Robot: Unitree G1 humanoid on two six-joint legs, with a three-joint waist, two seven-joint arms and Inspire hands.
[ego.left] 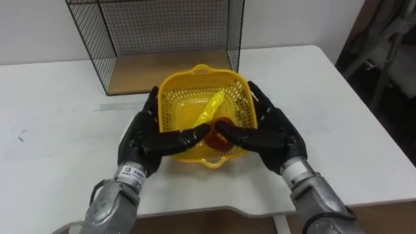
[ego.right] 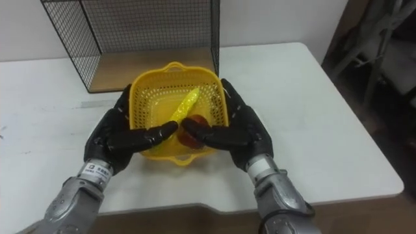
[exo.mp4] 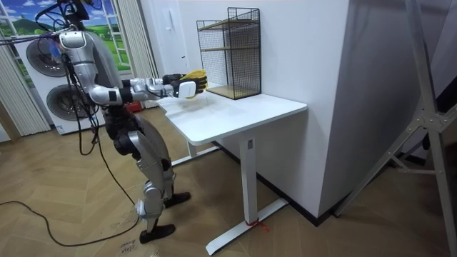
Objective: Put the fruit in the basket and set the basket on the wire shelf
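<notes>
Yellow plastic lattice basket (ego.left: pixel 201 70): holds yellow banana (ego.left: pixel 209 109) and round red fruit (ego.left: pixel 225 121); clasped at both sides by left hand (ego.left: pixel 146 133) and right hand (ego.left: pixel 276 130), thumbs hooked over near rim, above white table (ego.left: pixel 338 130). Advice: keep level, carry evenly into black wire shelf (ego.left: pixel 169 26) behind. Labels: none legible on basket

Red fruit (ego.right: pixel 195 121), perhaps apple, mostly hidden
</notes>
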